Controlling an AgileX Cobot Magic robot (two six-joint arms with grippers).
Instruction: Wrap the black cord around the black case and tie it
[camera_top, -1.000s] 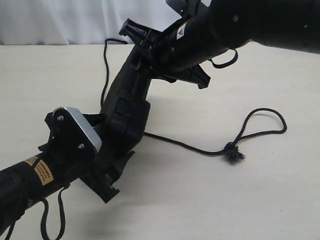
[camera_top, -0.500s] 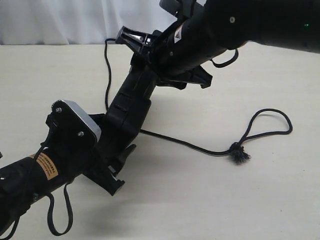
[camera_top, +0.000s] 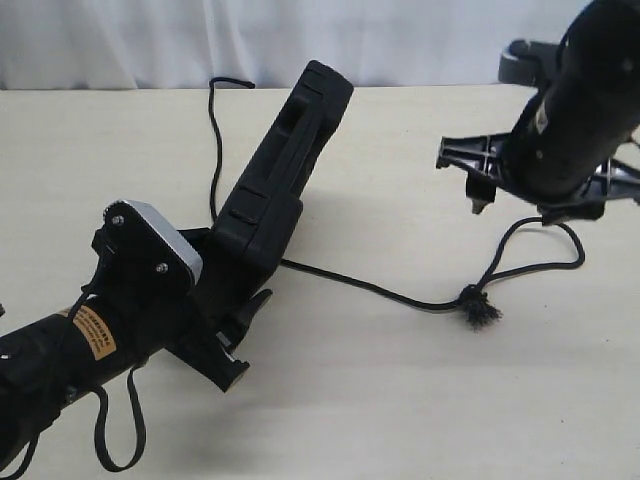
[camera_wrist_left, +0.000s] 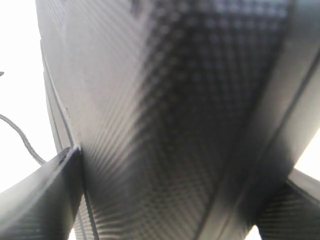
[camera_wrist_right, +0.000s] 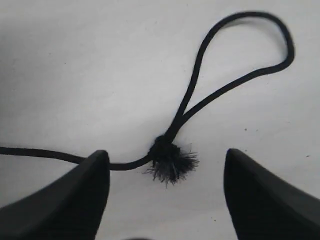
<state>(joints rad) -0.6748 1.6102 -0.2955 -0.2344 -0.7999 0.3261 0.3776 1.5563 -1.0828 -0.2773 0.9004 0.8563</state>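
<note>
Exterior view: the right gripper (camera_wrist_right: 165, 165), which half a second ago was at the upper end of the case (camera_top: 285, 170), has let go and swung off to the right. Its jaws now hang spread and empty above the cord's (camera_top: 370, 285) knotted tuft (camera_top: 474, 305). The left gripper (camera_top: 232, 325) alone carries the case, jaws pinching its lower end. The case slants up off the table (camera_top: 400, 400), handle slot uppermost. The cord comes from the far table edge, passes the case's left side and goes under it. It then trails right across the table to the tuft, with a slack loop beyond. No turn over the case is visible, so the wrapping looks barely begun. The right arm seems set to pick up the free end. The table is pale, matte and bare around the cord, and a white curtain (camera_top: 150, 40) closes the back.
</note>
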